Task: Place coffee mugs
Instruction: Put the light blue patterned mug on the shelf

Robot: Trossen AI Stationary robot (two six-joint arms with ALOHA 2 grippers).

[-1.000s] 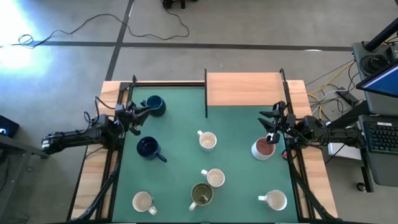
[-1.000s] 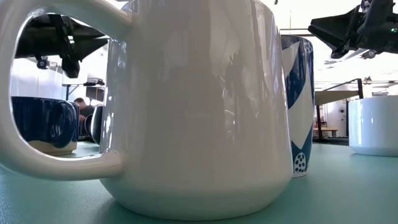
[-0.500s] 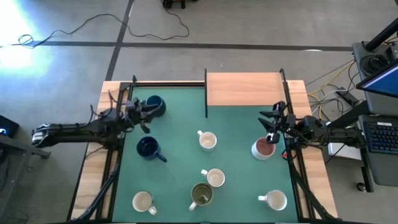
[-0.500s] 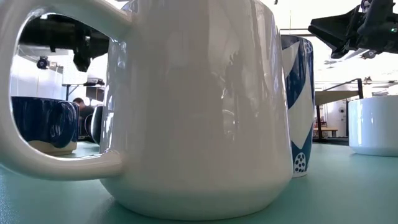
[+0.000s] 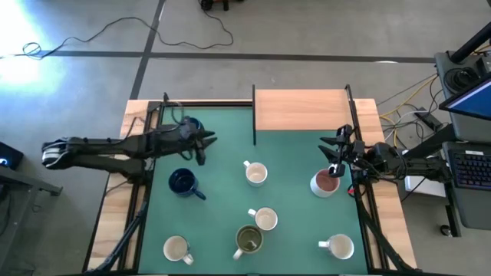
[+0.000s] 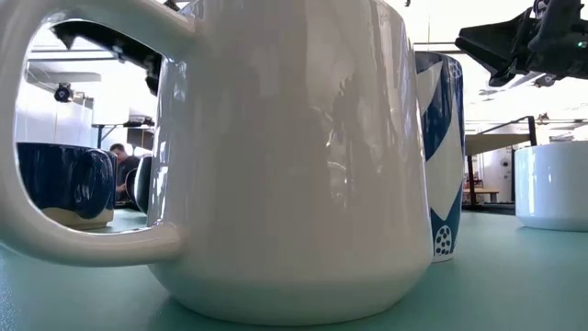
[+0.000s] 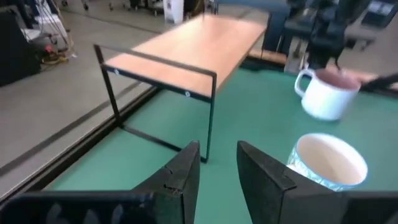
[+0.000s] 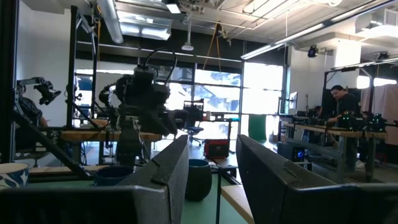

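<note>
The mugs [image 5: 255, 174] stood scattered on the green table [image 5: 222, 230] before the wooden shelf [image 5: 301, 110]; rigid, glossy and breakable, they wanted a rim or handle hold from the spread, empty left gripper [image 5: 205, 142].

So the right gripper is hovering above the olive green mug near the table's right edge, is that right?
Not quite. The high view shows the right gripper near the table's right edge, but the mug under it is the white one with the reddish-pink inside. The olive green mug sits near the front middle, away from both grippers.
</note>
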